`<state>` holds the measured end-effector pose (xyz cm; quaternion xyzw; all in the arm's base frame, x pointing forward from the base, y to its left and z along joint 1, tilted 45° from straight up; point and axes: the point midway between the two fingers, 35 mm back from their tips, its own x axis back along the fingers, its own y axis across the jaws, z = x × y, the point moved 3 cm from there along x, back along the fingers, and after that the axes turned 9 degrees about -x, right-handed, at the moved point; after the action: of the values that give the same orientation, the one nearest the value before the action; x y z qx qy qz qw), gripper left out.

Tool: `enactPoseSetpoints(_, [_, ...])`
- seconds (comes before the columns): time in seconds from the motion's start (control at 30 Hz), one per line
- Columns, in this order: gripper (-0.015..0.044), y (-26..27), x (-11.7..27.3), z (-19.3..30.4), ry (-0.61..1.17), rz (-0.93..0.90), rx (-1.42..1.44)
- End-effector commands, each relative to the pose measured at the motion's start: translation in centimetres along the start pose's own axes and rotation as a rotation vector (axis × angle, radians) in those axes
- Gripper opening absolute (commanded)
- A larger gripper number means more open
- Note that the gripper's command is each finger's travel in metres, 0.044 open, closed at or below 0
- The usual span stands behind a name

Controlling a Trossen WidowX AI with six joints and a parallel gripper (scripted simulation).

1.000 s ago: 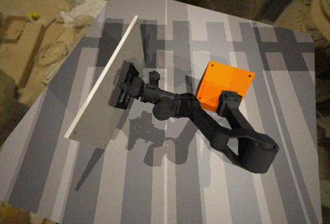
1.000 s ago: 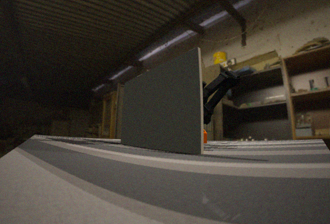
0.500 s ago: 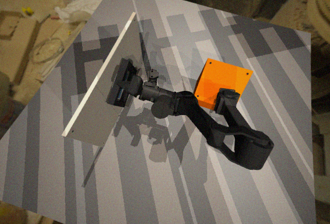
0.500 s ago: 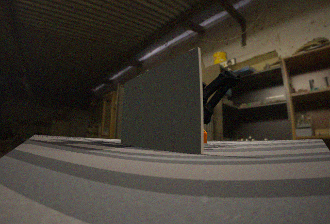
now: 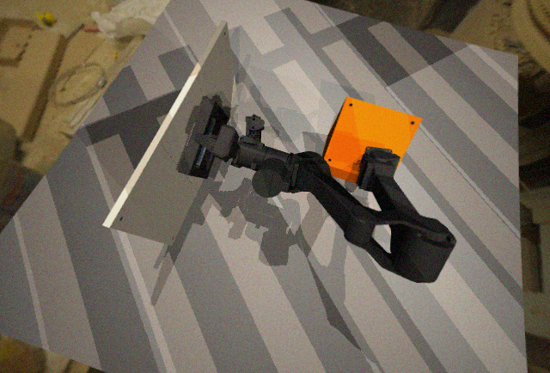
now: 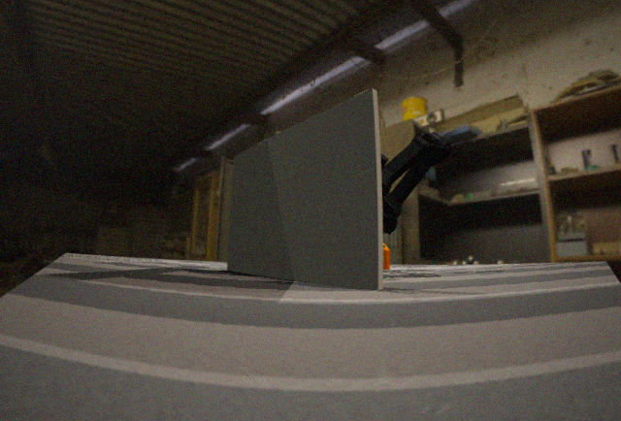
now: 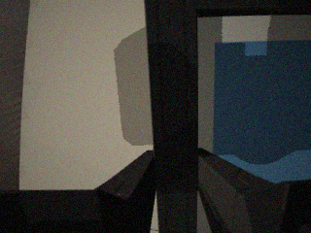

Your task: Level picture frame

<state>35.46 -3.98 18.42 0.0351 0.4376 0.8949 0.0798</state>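
Observation:
The picture frame (image 5: pixel 195 172) (image 7: pixel 176 97) is dark, with a blue picture inside, and stands against the face of the pale wall panel (image 5: pixel 150 195) (image 7: pixel 68 97). My gripper (image 5: pixel 202 139) (image 7: pixel 174 157) is shut on one side bar of the frame, with a finger on each side of it. In the wrist view this bar runs nearly upright, and only part of the picture shows at the right. The screw and the notched strip are hidden behind the frame. The frame's overall tilt cannot be told with the arm in front of it.
The wall panel's blank back (image 6: pixel 326 196) hides the frame and gripper in the exterior view. The arm stands on an orange base block (image 5: pixel 377 126) (image 6: pixel 386 257). The table (image 5: pixel 248 315) (image 6: pixel 301 356) has a striped top. Shelves stand in the background.

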Motion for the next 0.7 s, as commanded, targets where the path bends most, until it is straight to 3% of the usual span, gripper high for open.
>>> enactPoseSetpoints(0.0, [0.0,-0.05,0.0,-0.01,0.0,0.0,-0.005])
enactPoseSetpoints(0.67, [0.0,0.04,-0.01,-0.02,0.001,0.0,-0.136])
